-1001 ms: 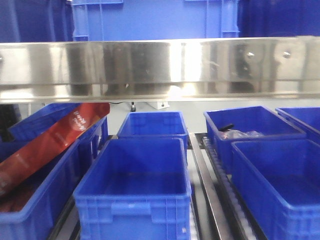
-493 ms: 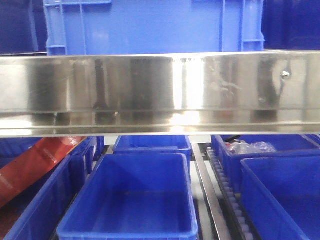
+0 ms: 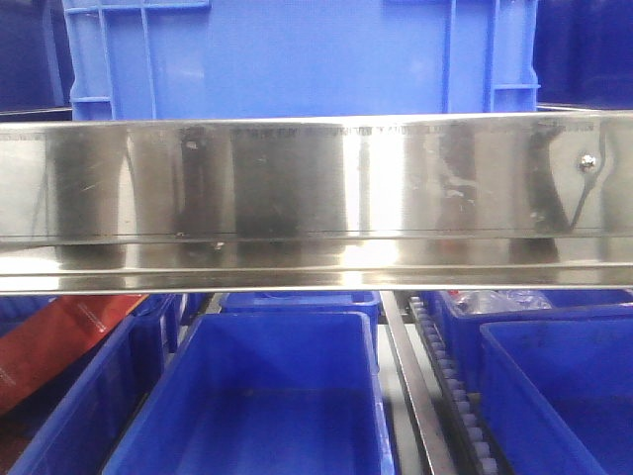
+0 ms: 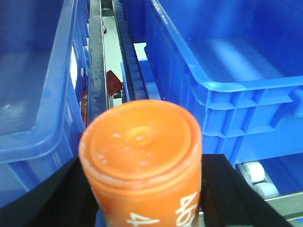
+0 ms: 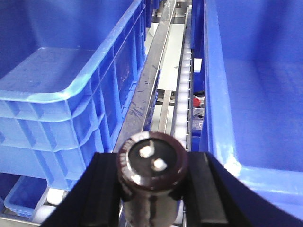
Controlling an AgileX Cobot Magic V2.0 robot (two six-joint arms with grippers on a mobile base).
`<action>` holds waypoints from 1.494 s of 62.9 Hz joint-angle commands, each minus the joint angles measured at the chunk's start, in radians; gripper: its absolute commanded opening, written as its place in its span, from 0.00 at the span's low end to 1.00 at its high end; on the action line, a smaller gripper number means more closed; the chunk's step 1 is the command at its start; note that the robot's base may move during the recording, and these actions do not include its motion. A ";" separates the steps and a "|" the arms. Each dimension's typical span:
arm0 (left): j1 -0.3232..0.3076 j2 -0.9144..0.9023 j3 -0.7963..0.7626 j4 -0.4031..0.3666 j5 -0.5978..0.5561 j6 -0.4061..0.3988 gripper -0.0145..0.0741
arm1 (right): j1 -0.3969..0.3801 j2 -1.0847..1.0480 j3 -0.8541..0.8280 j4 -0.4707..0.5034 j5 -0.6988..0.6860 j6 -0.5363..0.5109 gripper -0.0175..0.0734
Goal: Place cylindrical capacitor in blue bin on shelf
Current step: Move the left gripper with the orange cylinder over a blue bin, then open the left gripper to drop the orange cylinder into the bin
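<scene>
My right gripper (image 5: pixel 152 185) is shut on a dark brown cylindrical capacitor (image 5: pixel 152 158) with two metal terminals on its end. It hangs over the roller track (image 5: pixel 182 94) between two blue bins (image 5: pixel 61 71) (image 5: pixel 255 71). My left gripper (image 4: pixel 142 191) is shut on an orange cylinder (image 4: pixel 142 142) with white print, above the gap between two blue bins (image 4: pixel 33 71) (image 4: pixel 227 61). In the front view the shelf's shiny steel rail (image 3: pixel 297 198) spans the frame, with an empty blue bin (image 3: pixel 247 396) below it. Neither gripper shows in the front view.
A large blue crate (image 3: pixel 297 59) stands on the tier above the rail. A red packet (image 3: pixel 69 336) lies in the left bin. A clear bag (image 3: pixel 495 300) lies in the right rear bin. Another blue bin (image 3: pixel 564 386) sits at the lower right, beyond a roller track (image 3: pixel 450 386).
The front view has moved closer to the shelf. The steel rail now sits lower and larger in the frame and hides the rear bins. The upper crate fills more of the top.
</scene>
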 commanded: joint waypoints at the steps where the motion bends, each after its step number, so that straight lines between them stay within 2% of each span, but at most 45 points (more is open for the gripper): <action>1: -0.005 -0.003 -0.008 -0.006 -0.021 0.001 0.04 | 0.001 -0.005 -0.006 -0.003 -0.025 -0.003 0.01; 63: -0.005 -0.003 -0.008 -0.018 -0.030 0.001 0.04 | 0.001 -0.005 -0.006 -0.003 -0.025 -0.003 0.01; 74: -0.005 0.006 -0.008 -0.018 -0.097 0.019 0.04 | 0.001 -0.005 -0.006 -0.003 -0.025 -0.003 0.01; 84: -0.005 0.092 -0.105 -0.184 -0.139 0.257 0.04 | 0.001 -0.005 -0.006 -0.003 -0.031 -0.003 0.01; 91: -0.005 0.228 -0.259 -0.341 -0.083 0.339 0.04 | 0.001 -0.005 -0.006 -0.003 -0.046 -0.003 0.01; 94: -0.005 0.283 -0.330 -0.383 -0.048 0.358 0.04 | 0.001 -0.005 -0.006 -0.003 -0.056 -0.003 0.01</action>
